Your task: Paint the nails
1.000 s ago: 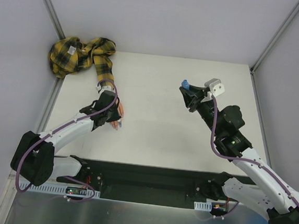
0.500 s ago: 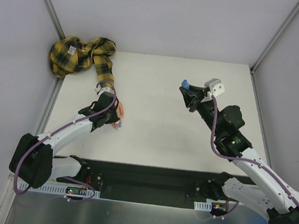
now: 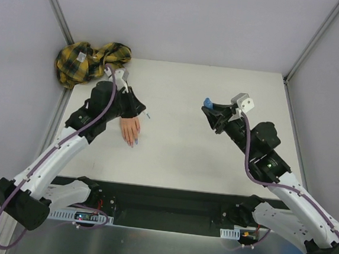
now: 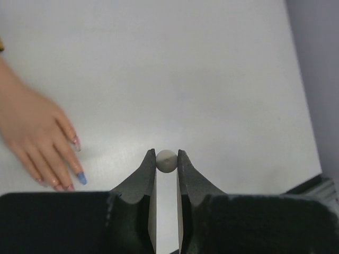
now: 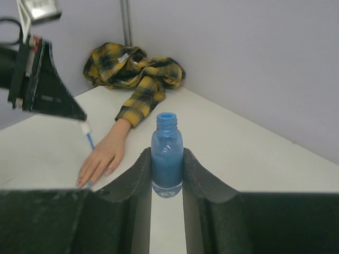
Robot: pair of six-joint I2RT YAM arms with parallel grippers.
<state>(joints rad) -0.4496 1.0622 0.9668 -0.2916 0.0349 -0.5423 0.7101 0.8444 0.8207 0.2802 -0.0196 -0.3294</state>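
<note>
On the left part of the table [image 3: 214, 160], a plaid sleeve [image 3: 92, 61] ends in the mannequin hand [image 3: 129, 129], lying flat with its nails [image 4: 81, 178] toward the arms. The right gripper [image 5: 167, 154] pinches the open blue bottle [image 5: 167, 164], and the left gripper [image 4: 166, 156] is clamped on the white brush cap [image 4: 167, 162]. The nails look tiny, hard and slick on a light hand that may slide, so they want a soft brush stroke and no grasp.

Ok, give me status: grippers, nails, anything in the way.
Left gripper shut on brush. Right gripper shut on open bottle. One nail blue, others pink. Nothing between brush and hand.
</note>
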